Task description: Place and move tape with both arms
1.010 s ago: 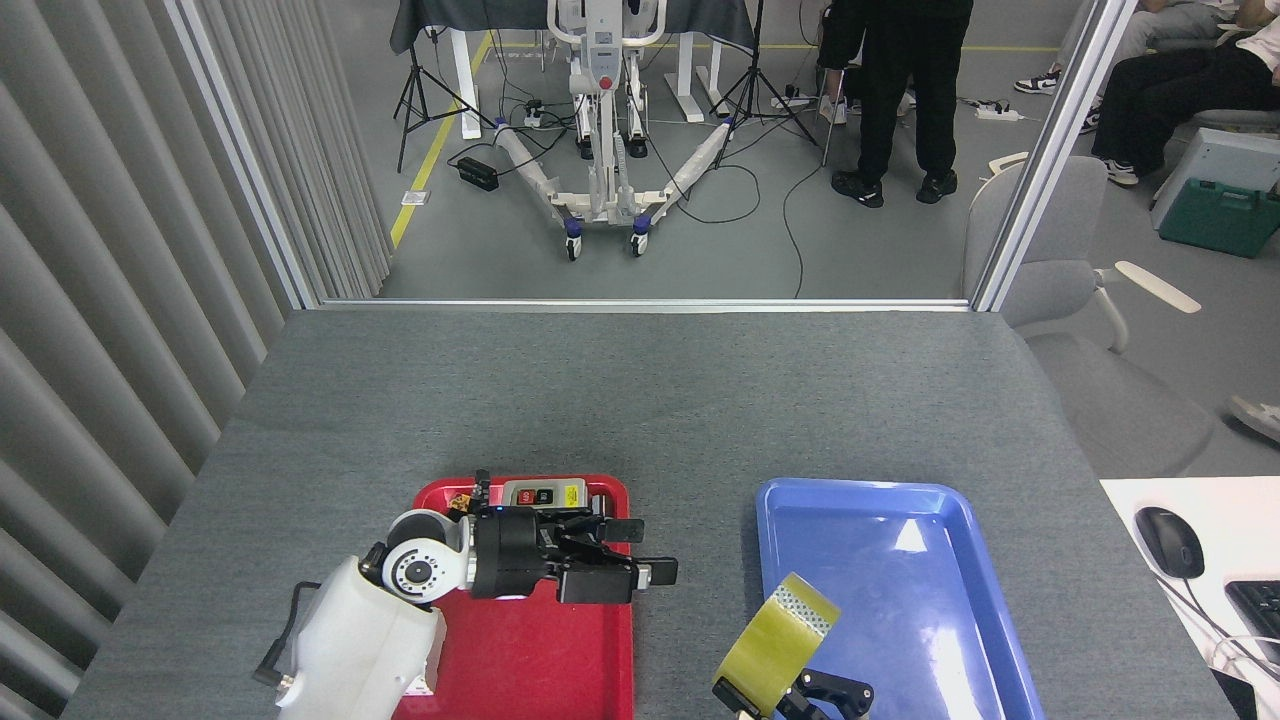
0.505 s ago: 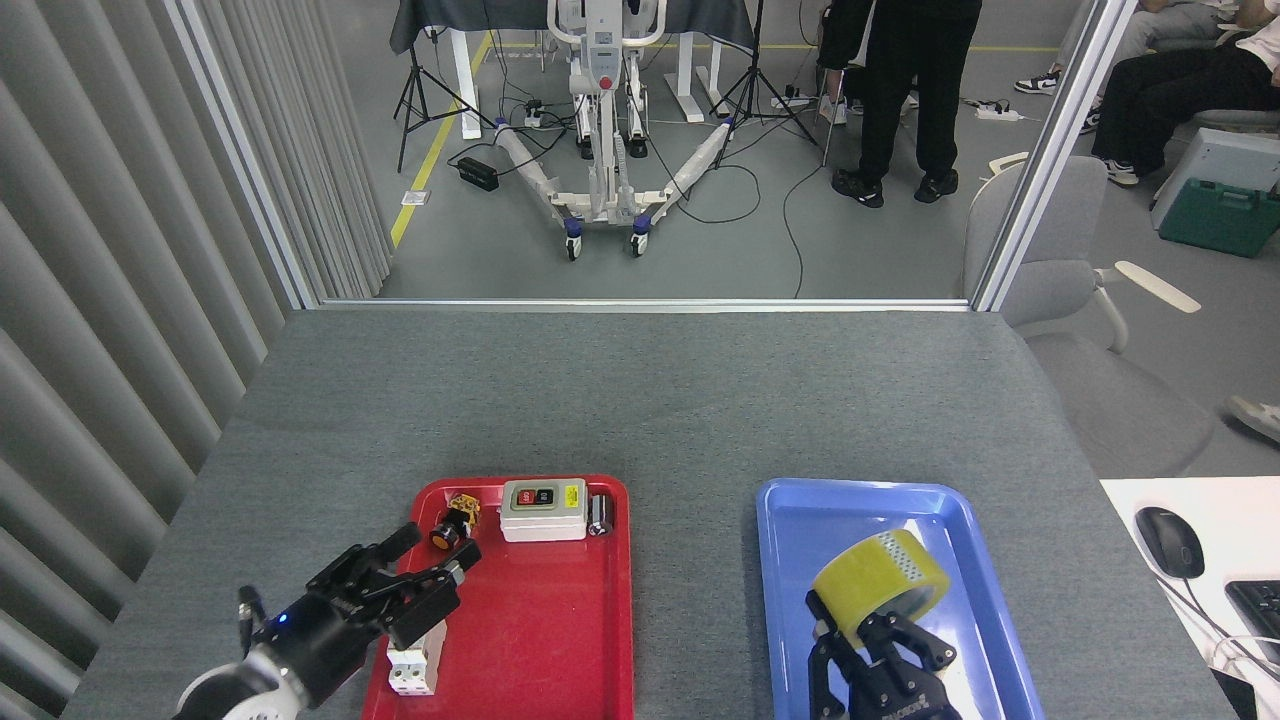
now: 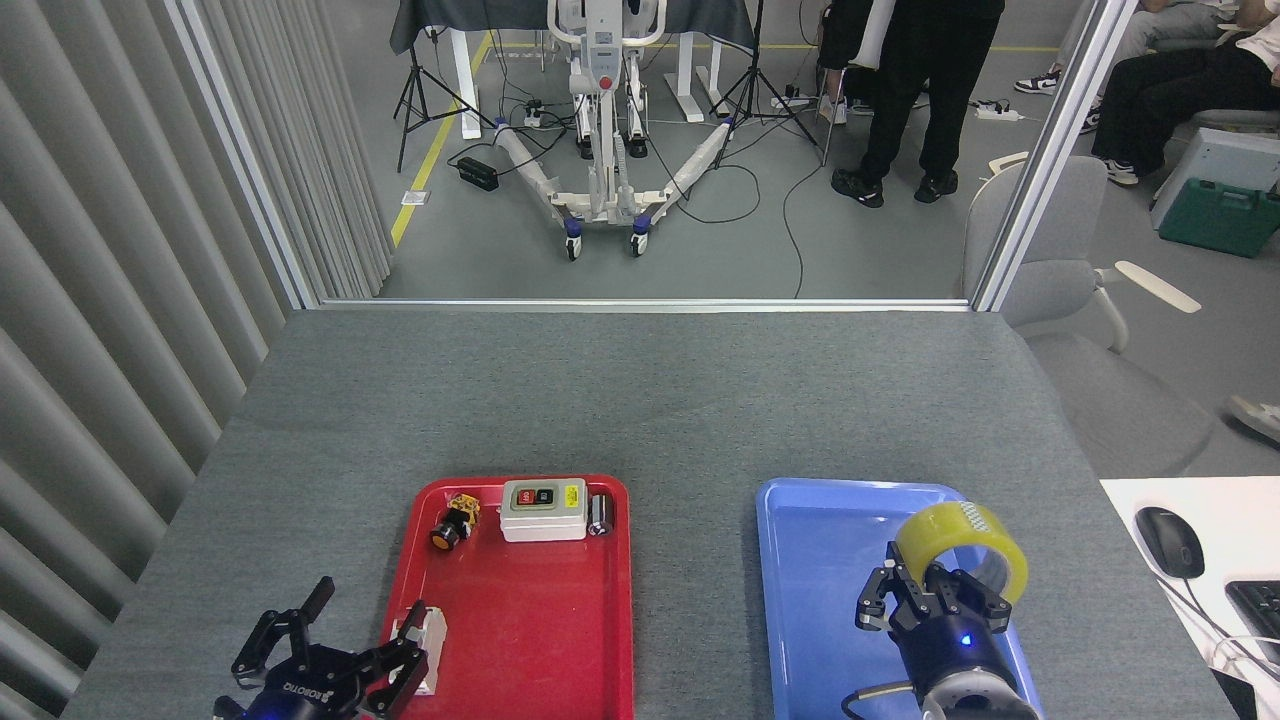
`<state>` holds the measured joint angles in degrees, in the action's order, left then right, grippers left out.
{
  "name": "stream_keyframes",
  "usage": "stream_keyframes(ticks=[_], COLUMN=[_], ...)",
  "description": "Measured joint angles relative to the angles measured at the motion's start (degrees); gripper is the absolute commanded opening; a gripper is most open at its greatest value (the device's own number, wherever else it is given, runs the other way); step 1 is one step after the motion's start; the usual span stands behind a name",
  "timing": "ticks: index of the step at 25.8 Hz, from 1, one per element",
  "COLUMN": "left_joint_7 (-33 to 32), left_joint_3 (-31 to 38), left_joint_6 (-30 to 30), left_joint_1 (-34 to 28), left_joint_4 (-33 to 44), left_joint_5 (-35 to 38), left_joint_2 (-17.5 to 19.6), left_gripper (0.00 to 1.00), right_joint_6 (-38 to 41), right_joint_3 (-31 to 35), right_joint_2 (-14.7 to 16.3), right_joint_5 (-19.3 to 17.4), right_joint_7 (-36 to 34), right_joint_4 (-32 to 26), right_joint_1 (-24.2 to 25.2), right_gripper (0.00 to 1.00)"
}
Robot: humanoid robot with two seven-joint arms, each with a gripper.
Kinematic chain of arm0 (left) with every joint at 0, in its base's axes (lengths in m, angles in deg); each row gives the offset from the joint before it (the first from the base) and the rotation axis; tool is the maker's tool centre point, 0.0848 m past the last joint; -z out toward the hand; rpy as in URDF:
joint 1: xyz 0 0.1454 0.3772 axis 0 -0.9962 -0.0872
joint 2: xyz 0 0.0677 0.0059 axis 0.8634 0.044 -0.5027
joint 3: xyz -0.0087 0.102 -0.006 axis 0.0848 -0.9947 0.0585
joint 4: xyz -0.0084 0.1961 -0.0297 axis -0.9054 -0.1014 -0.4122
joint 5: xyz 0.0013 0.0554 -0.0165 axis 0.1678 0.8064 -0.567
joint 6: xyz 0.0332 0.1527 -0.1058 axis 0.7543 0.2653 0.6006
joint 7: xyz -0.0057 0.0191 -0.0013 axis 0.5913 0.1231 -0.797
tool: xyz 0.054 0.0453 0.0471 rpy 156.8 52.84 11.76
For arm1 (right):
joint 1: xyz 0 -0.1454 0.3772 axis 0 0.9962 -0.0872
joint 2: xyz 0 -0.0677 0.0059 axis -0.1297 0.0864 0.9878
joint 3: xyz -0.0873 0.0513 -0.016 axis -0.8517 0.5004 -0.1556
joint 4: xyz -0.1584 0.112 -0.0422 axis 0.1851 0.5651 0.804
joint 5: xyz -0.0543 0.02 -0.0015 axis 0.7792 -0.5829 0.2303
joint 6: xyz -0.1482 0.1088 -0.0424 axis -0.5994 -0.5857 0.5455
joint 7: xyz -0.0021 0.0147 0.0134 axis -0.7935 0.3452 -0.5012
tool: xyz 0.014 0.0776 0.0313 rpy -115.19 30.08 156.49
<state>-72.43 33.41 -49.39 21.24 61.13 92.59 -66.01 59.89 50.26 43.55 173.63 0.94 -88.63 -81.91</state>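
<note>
The big grey surface (image 3: 640,400) holds 2 trays. The blue tray (image 3: 820,560) is on the right, the red tray (image 3: 540,620) on the left, w/ a strip of grey between them.

There is 1 roll of tape (image 3: 962,545). It is yellow and see-through, tipped up on its edge over the right side of the blue tray. The right gripper (image 3: 935,595) has it: the black fingers (image 3: 880,600) are closed around the lower part of the roll, w/ one finger poking into the hole. The top half of the roll sticks up above the fingers. Can't tell if the roll touches the tray floor, since the gripper hides its low edge.

The left gripper (image 3: 325,660) sits at the bottom left, over the grey surface, just beside the red tray's left rim. Its fingers are spread wide apart and hold nothing. Its arm is cut off by the bottom edge, same as the right arm.

The red tray has 4 small things. A grey switch box (image 3: 543,510) w/ a red button and a yellow label sits at the far end. A small dark cylinder (image 3: 600,515) is just right of it. A yellow-and-black push button (image 3: 455,520) lies left of it. A small white block (image 3: 425,640) sits near the left rim, partly hidden by a left finger, so its shape is hard to make out.
</note>
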Motion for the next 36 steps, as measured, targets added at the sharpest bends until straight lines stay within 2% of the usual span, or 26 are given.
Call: stream_keyframes(ticks=[2, 6, 11, 13, 16, 18, 20, 22, 27, 36], left_joint_7=[-4.5, -10.6, -12.2, -11.8, -9.2, -6.3, -3.4, -1.4, 0.6, 0.8], left_joint_3=[1.1, 2.4, 2.7, 2.6, 2.5, 2.4, 2.3, 2.3, 2.5, 3.2], left_joint_6=[1.6, 3.4, 3.6, 3.4, 3.3, 3.2, 3.3, 3.2, 2.8, 2.6], left_joint_1=[0.4, 1.2, 1.5, 1.5, 1.5, 1.5, 1.5, 1.5, 1.5, 1.5], left_joint_4=[-0.3, -0.4, -0.4, -0.3, -0.2, -0.2, -0.1, -0.1, 0.2, 0.4], left_joint_5=[-2.8, -6.8, -8.1, -8.2, -8.3, -8.3, -8.3, -8.4, -8.4, -8.5], left_joint_2=[-0.4, -0.5, -1.1, -1.2, -1.3, -1.4, -1.4, -1.8, -3.1, -3.2], left_gripper=[0.99, 1.00, 1.00, 1.00, 1.00, 1.00, 1.00, 1.00, 1.00, 1.00], right_joint_6=[-1.8, -5.5, -11.4, -12.9, -13.9, -14.1, -14.2, -14.3, -14.3, -13.7], right_joint_3=[-0.2, -1.2, -3.4, -4.0, -4.3, -4.4, -4.5, -4.5, -4.5, -4.5], right_joint_2=[-0.2, -0.5, -0.5, -0.5, -0.5, -0.5, -0.4, -0.3, 0.0, 0.2], right_joint_5=[-1.0, -1.8, -2.0, -2.0, -2.0, -2.0, -2.0, -2.0, -2.1, -2.1], right_joint_7=[5.6, 14.4, 20.8, 22.8, 24.3, 24.5, 24.5, 24.5, 24.8, 22.9], right_joint_4=[0.9, 2.4, 4.6, 5.4, 6.2, 6.5, 6.7, 6.8, 6.7, 5.2], right_joint_1=[-1.7, -4.2, -6.5, -7.2, -7.6, -7.7, -7.8, -7.8, -7.4, -6.1], right_gripper=[0.12, 0.13, 0.17, 0.23, 0.37, 0.49, 0.70, 1.00, 1.00, 1.00])
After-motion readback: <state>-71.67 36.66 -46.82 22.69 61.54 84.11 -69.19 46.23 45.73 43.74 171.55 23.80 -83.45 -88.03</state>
